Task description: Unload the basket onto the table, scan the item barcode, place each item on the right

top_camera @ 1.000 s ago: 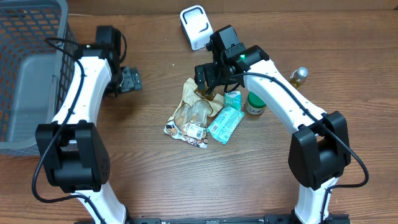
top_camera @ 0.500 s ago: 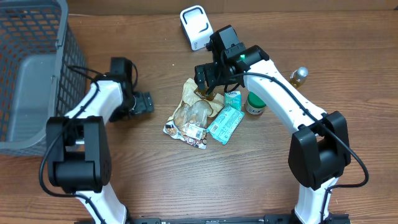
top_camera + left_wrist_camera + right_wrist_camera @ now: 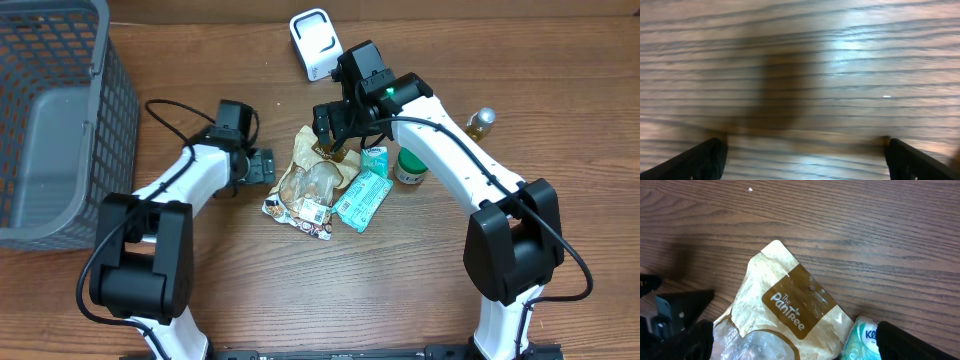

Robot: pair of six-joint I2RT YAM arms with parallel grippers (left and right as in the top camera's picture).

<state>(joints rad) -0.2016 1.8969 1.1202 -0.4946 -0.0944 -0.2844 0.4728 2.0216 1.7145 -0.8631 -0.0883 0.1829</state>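
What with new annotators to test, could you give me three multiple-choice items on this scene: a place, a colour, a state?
1. Where does the grey basket stand?
A. On the left arm's side
B. On the right arm's side
C. Between the arms

2. What colour is the PanTree label on the snack bag?
A. Blue
B. Brown
C. Red

3. How is the right gripper?
A. Shut on the bag
B. Shut on a bottle
C. Open, holding nothing

Answers:
1. A, the overhead view shows the basket at the table edge beyond the left arm.
2. B, the right wrist view shows a brown patch with white lettering.
3. C, its fingers stand wide apart over the bag.
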